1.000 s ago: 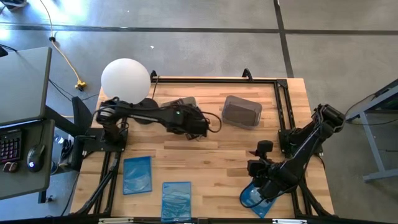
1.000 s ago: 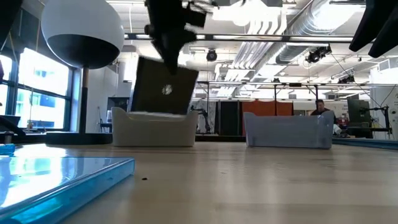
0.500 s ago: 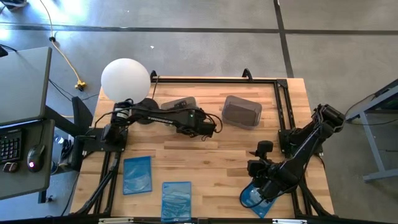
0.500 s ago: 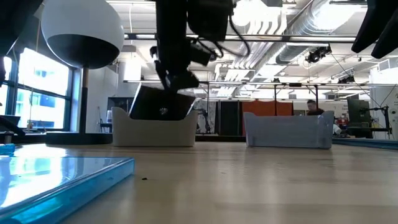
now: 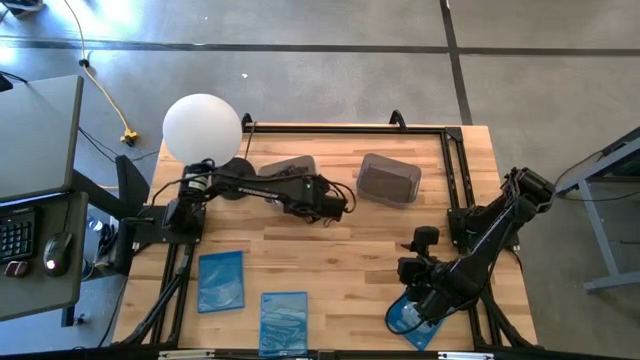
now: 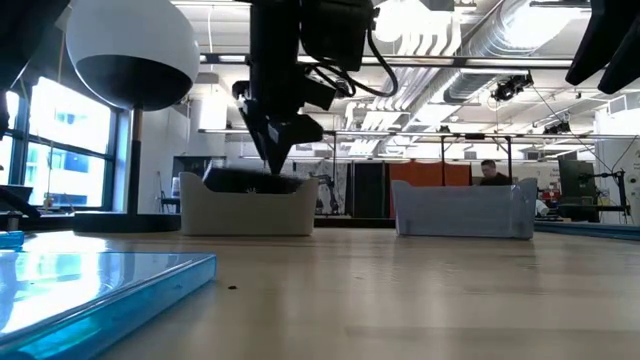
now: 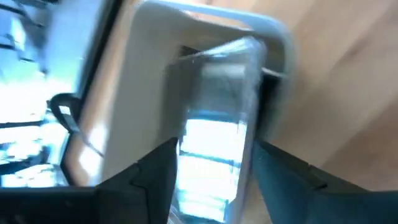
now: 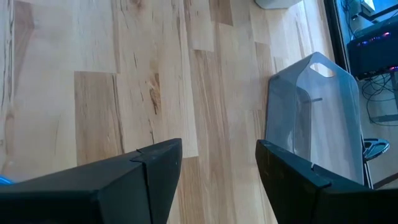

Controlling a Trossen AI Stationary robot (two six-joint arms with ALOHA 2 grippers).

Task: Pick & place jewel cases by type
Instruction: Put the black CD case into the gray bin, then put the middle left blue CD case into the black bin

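A black jewel case [image 6: 245, 180] lies tilted in the left grey tub [image 6: 245, 205], its upper edge showing above the rim. In the left wrist view the case [image 7: 214, 143] lies inside the tub [image 7: 124, 93]. My left gripper [image 6: 275, 160] hangs open just above it, pointing down, its fingers to either side of the case and clear of it. Three blue jewel cases lie flat near the table's front: two at the left [image 5: 221, 280] [image 5: 283, 320] and one at the right [image 5: 408, 318]. My right gripper [image 8: 217, 174] waits open above that right one.
A second grey tub [image 5: 388, 180] stands right of the first at the table's far side. A white globe lamp [image 5: 202, 127] stands at the far left corner. Black frame rails run along the table's edges. Bare wood lies between the tubs and the blue cases.
My left gripper has come down over the left tub with the black case, tipping it from nearly upright toward flat. It has then opened and let go. The case has dropped and now lies low in the tub.
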